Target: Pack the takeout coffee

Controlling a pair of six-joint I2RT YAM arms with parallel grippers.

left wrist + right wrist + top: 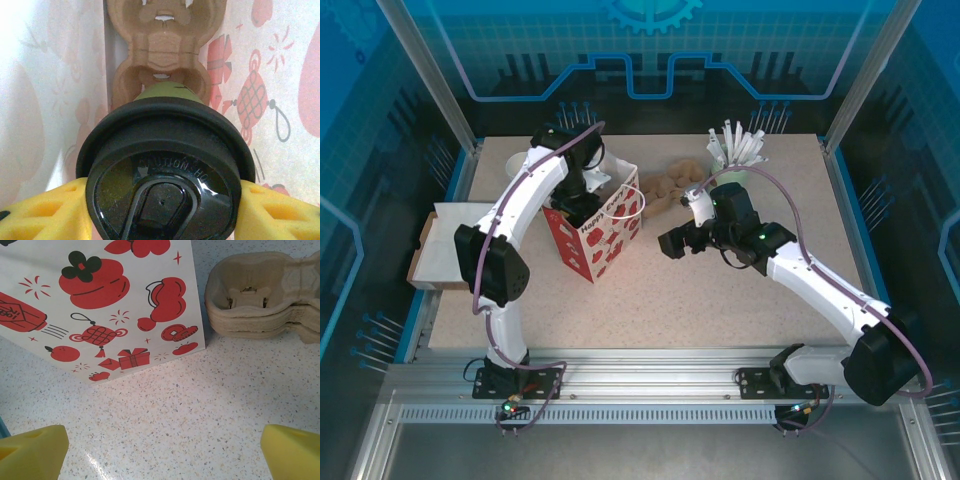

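Left fingers (45, 212) grip the takeout coffee (162, 165) at its black lid, one on each side. The cup is inside the red-and-white bag (280, 75), over a pulp cup carrier (160, 65). Right fingers (35, 450) are spread wide and hold nothing above the tabletop (200, 405), near a stack of pulp carriers (260, 300).

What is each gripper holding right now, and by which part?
The left gripper holds the takeout coffee by its black lid, one finger each side, inside the bag. The right gripper is open, holding nothing.

Olive-green takeout coffee (165, 93), black lid (162, 150) on; inside red-and-white bag (280, 75)
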